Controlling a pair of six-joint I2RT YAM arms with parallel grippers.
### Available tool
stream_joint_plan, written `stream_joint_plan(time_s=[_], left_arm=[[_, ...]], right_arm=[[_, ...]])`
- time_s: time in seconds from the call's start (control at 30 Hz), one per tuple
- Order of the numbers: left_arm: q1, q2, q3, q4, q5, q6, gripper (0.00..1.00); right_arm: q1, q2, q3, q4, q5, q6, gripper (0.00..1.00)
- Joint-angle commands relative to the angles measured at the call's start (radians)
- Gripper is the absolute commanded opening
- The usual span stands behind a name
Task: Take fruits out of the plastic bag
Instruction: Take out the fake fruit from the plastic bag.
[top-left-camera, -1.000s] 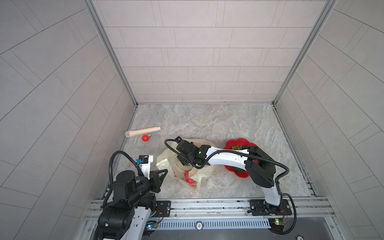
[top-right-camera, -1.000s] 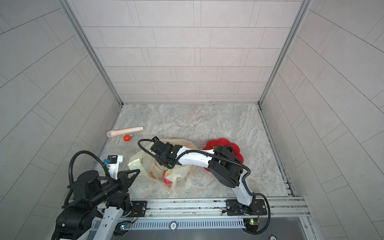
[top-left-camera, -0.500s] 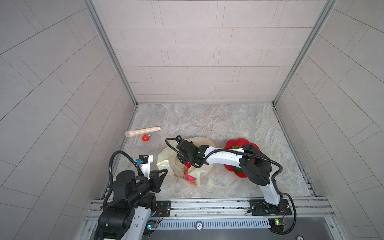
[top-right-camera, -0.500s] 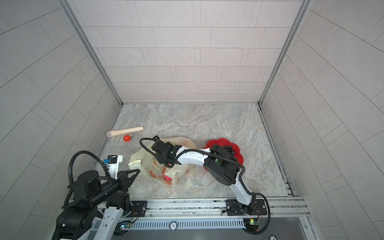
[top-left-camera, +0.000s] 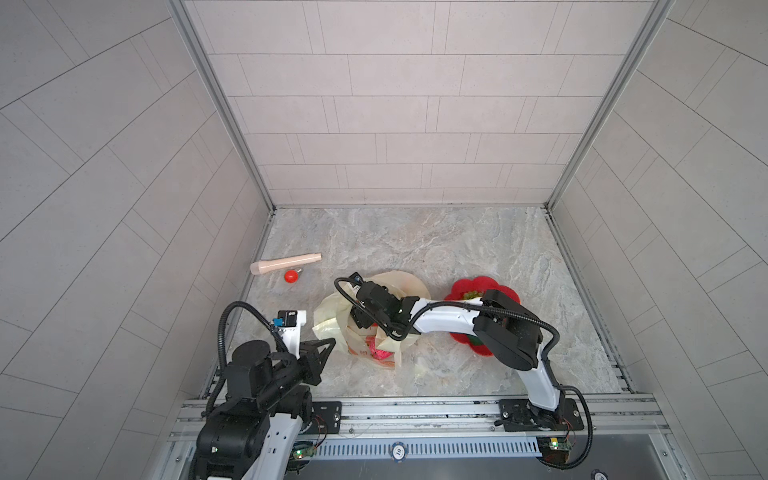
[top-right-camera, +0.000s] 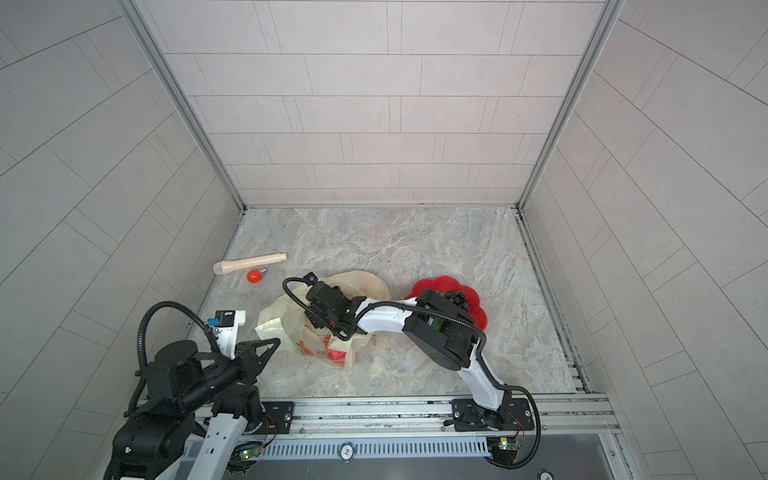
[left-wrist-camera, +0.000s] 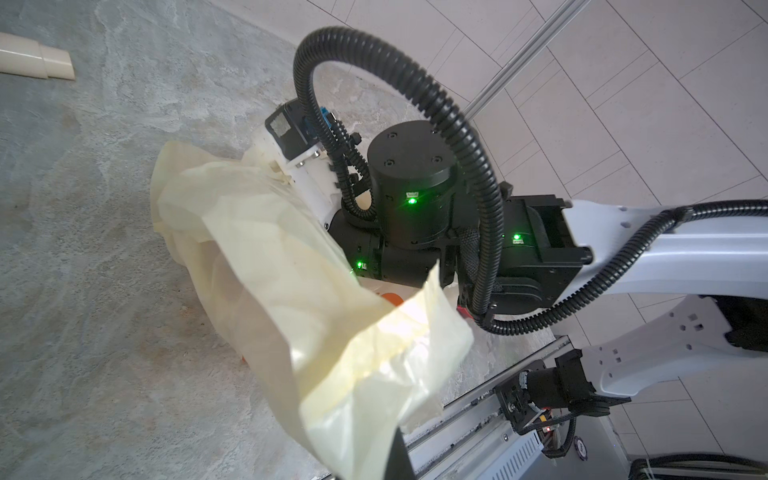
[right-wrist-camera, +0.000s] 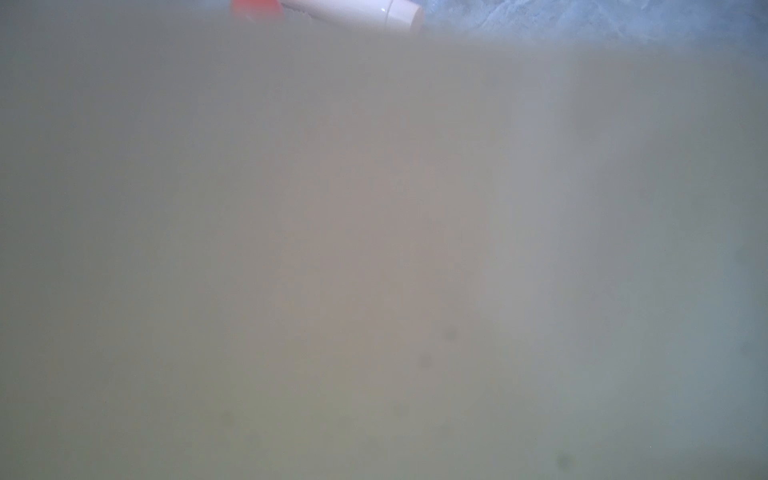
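Note:
The pale-yellow plastic bag lies crumpled at the front middle of the marble floor. My left gripper is shut on the bag's near-left edge; in the left wrist view the film runs down to one black finger. My right gripper reaches into the bag's mouth from the right, and its fingers are hidden by film, which also blanks the right wrist view. A pink wrinkly fruit shows through the bag. Green grapes and dark purple grapes lie on the red plate.
A cream cylinder and a small red ball lie at the back left, near the left wall. The red flower-shaped plate sits under my right arm. A metal rail runs along the front edge.
My right wrist has shifted slightly at the bag's mouth, and the film around it has rumpled. The left arm has not moved.

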Motion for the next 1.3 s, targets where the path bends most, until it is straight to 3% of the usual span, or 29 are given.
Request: stream_joint_plan(time_s=[0.0,0.4,0.73,0.93,1.03,1.13,1.27], left_arm=[[0.008,-0.001,-0.002,0.019,0.017,0.014,0.04],[0.008,-0.004,-0.001,0.019,0.015,0.013,0.04],[0.016,-0.009,0.0,0.015,0.001,0.011,0.04],[0.024,-0.011,-0.002,0.014,-0.004,0.006,0.04],[0.024,-0.01,-0.001,0.014,-0.008,0.004,0.04],[0.028,-0.009,-0.002,0.014,-0.011,0.004,0.04],[0.029,-0.004,-0.001,0.013,-0.012,0.004,0.04]], right_arm=[[-0.001,0.047,0.019,0.053,-0.02,-0.036,0.76],[-0.006,0.112,0.044,0.069,0.014,-0.049,0.69],[-0.012,-0.051,-0.095,0.096,-0.005,-0.092,0.44],[-0.012,-0.152,-0.168,0.081,-0.03,-0.109,0.38],[-0.012,-0.173,-0.197,0.09,-0.046,-0.112,0.41],[-0.012,-0.164,-0.191,0.079,-0.011,-0.112,0.58],[-0.028,-0.139,-0.13,-0.006,0.091,-0.098,0.6]])
